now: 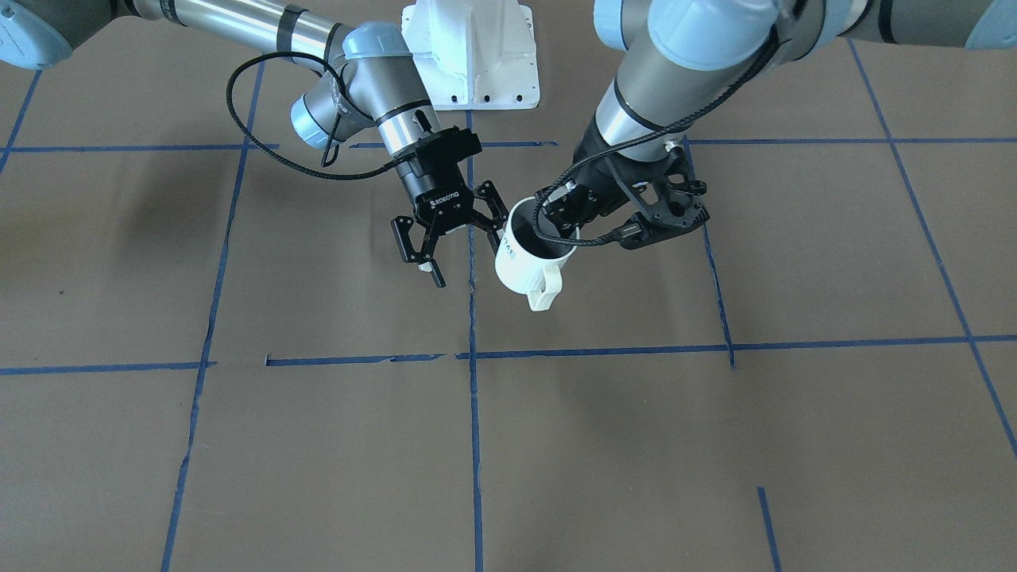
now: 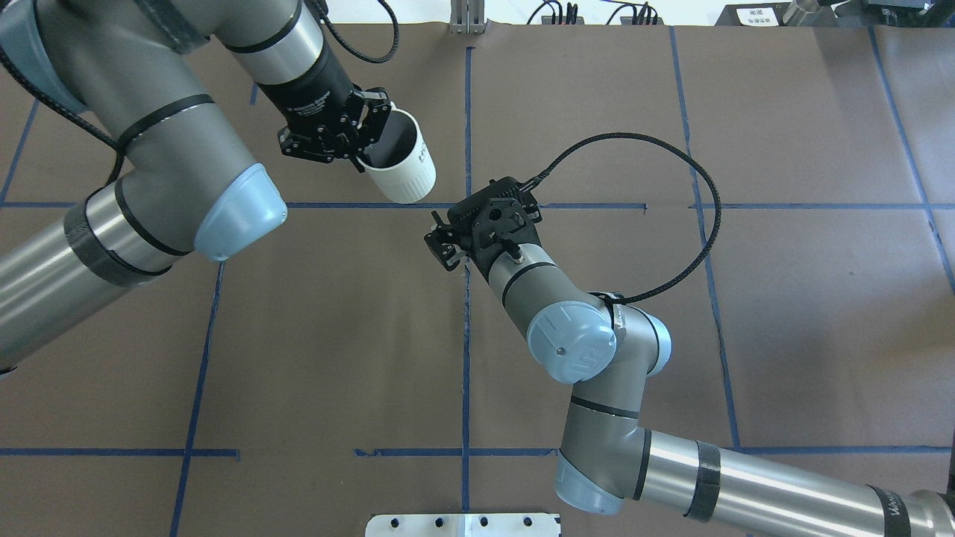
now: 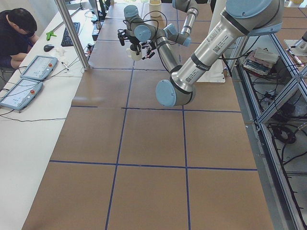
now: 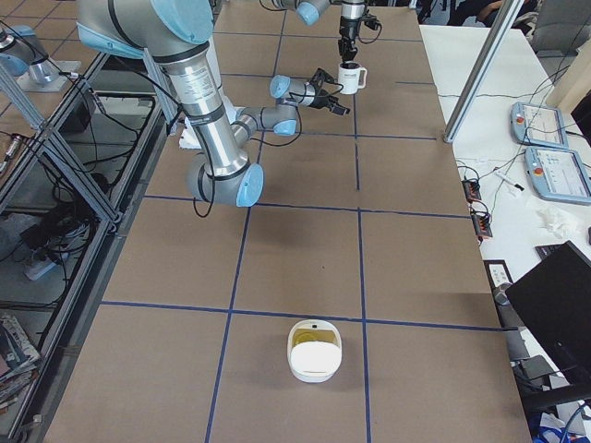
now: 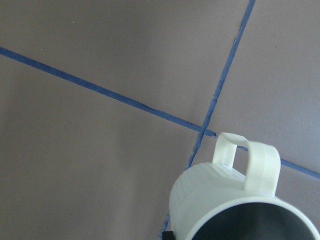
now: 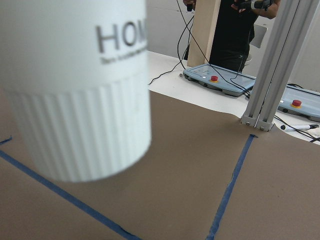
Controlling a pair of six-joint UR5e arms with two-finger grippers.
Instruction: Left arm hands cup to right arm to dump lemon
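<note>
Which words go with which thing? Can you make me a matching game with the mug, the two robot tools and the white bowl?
Things:
1. white mug
2. left tool
3. right tool
4. white bowl

States:
A. open, holding nothing
B. resting on the table, far from the mug
C. lifted off the table and tilted
D. shut on the mug's rim

Pairs: 1-C, 2-D, 3-A, 4-B
</note>
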